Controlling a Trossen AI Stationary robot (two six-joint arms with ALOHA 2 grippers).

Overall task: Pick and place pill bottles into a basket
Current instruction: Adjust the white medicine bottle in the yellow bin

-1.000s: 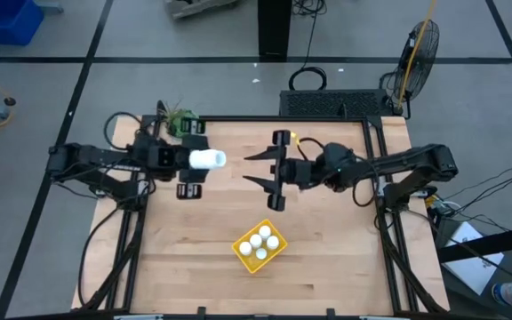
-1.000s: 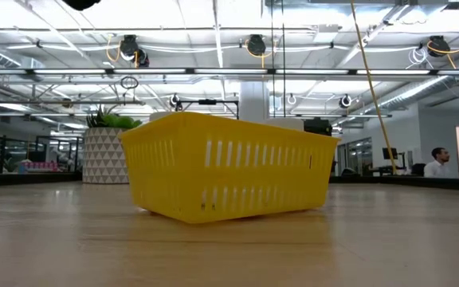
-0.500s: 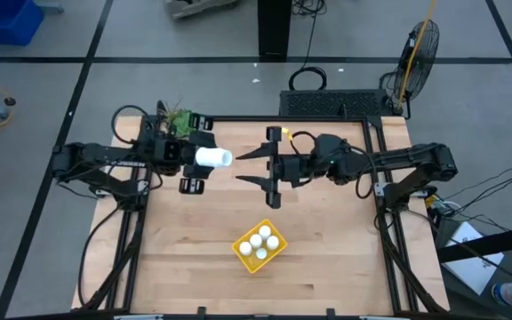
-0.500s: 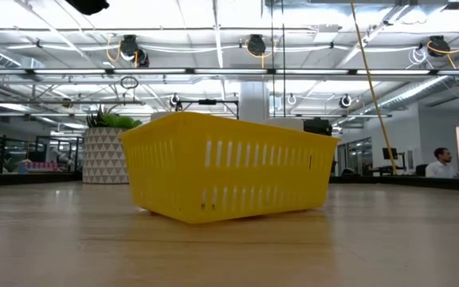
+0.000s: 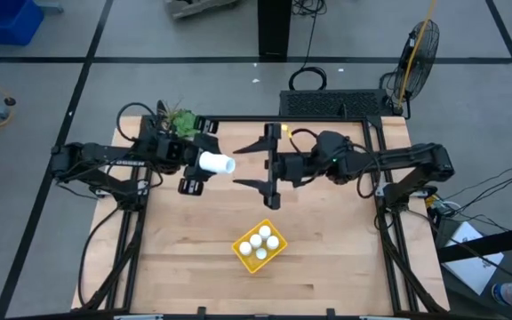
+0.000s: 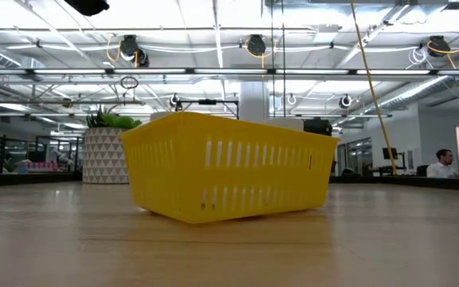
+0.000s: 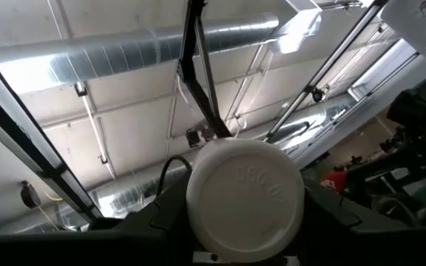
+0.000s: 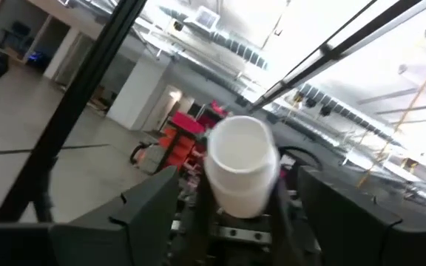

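Five pill bottles [image 5: 261,242] sit in the yellow basket [image 5: 246,258] near the table's front. The left gripper [image 5: 204,164] holds the sixth bottle [image 5: 215,164] in the air, facing the right gripper [image 5: 262,166], whose jaws gape wide and empty. Only this bottle looks left.

Both arms reach inward over the back half of the bench, raised, their pincers facing each other. The left pincer [image 5: 204,164] is clamped on a pill bottle [image 5: 214,164], cap pointing toward the right arm. The right pincer [image 5: 258,166] stands spread wide, fingers [image 5: 254,147] well apart, empty
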